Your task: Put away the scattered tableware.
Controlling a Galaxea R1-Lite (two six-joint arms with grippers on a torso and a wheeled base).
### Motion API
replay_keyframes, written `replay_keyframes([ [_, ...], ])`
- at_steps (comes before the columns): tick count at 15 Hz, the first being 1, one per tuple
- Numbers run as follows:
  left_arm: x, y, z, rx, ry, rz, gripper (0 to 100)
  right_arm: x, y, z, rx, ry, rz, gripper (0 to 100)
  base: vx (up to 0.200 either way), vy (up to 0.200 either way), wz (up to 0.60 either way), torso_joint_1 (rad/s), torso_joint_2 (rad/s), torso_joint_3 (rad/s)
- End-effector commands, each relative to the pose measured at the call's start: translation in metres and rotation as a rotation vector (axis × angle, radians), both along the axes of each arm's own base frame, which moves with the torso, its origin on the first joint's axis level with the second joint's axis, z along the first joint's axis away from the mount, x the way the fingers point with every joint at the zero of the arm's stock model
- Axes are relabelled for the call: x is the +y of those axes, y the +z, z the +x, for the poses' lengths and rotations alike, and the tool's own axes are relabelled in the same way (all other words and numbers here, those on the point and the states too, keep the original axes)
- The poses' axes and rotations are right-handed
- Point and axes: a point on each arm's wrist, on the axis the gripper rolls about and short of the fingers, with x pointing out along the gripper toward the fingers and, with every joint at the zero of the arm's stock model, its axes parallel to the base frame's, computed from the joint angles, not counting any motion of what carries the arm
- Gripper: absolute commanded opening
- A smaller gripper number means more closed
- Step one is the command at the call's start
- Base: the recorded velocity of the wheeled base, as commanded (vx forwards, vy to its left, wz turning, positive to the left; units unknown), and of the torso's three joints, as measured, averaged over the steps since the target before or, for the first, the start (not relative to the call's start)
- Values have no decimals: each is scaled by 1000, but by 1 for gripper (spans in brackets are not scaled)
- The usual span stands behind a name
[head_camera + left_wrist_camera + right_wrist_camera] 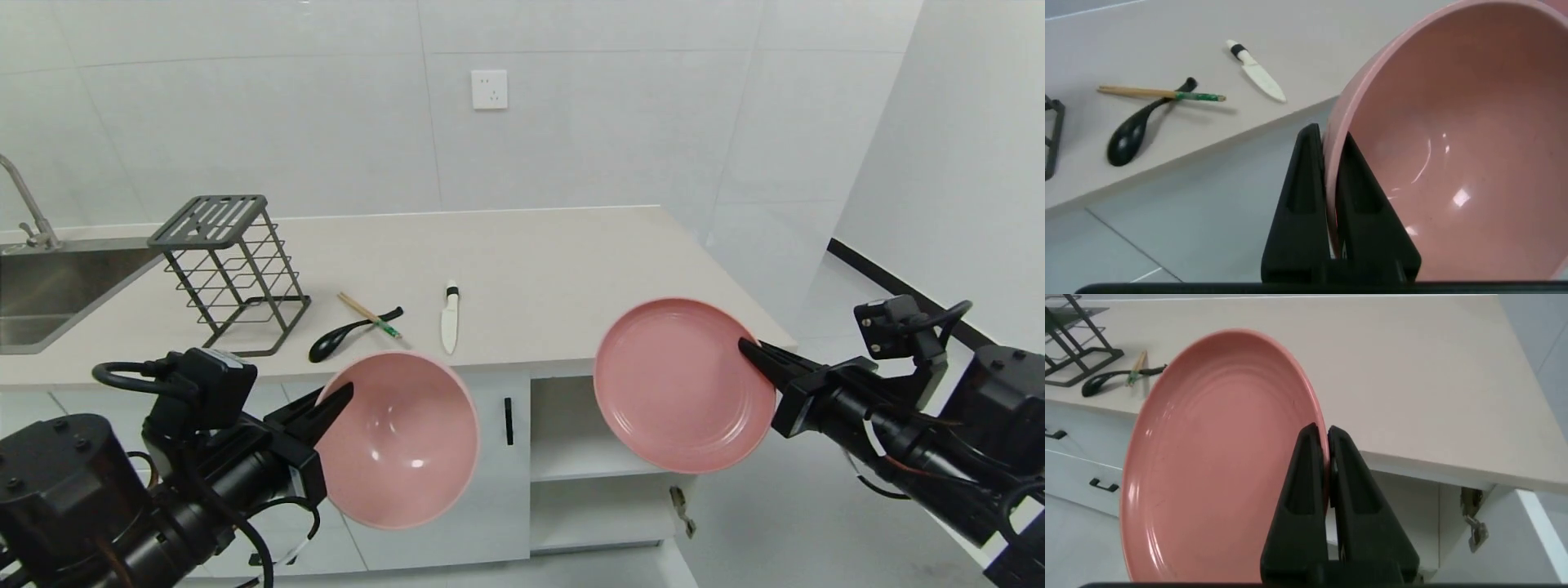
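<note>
Two pink dishes hang in front of the counter (571,261). My left gripper (343,392) is pinched tight on the rim of the bowl (400,441), lower left in the head view. My right gripper (747,347) pinches the rim of the plate (682,384), right of middle. Both look hard, smooth and slippery, I think, and could crack if dropped. The rim is the spot to hold. I see no writing on them.

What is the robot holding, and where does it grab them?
The left end effector pinches the round pink bowl by its rim; the right end effector pinches the flat round pink plate by its rim.
</note>
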Motion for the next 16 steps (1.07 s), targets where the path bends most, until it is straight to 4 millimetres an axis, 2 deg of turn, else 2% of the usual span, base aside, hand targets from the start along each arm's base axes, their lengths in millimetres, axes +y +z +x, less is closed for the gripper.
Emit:
replay_keyframes([
  [1,-6,-1,-2,8,-34,-9,0,0,-1,0,4,2,-1,0,0,0,0,-295,549,261],
  [3,-12,-4,-3,34,-61,-21,0,0,-1,-1,5,2,-5,0,0,0,0,-273,542,261],
  [10,-13,-17,4,94,-46,12,0,-1,-7,-4,34,4,-17,0,0,0,0,-267,516,251],
  [14,-14,-19,4,97,1,25,0,5,-21,-14,56,60,-146,0,0,0,0,-252,492,236],
  [16,-14,-18,3,93,-2,23,0,6,-23,-14,66,62,-150,0,0,0,0,-256,483,227],
])
